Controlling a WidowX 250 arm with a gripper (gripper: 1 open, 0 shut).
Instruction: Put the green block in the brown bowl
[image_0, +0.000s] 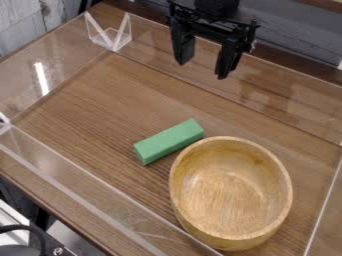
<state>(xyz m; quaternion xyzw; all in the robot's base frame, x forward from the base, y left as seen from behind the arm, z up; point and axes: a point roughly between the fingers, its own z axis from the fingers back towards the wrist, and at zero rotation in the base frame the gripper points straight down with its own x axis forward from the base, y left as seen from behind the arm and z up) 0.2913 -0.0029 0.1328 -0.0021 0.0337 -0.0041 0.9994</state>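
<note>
The green block (168, 141) is a small flat matte bar lying on the wooden table, just left of and touching the rim of the brown bowl. That brown bowl (231, 191) is large, round and light wood with visible grain; it sits at the front right with nothing inside. My gripper (205, 58) hangs at the back centre, pointing down, well above and behind the block. Its black fingers (227, 64) stand apart, open, with nothing between them.
Clear acrylic walls (54, 70) fence the wooden table (107, 110) on all sides. A clear folded stand (110, 32) sits at the back left. Bare wood lies between the gripper and the block.
</note>
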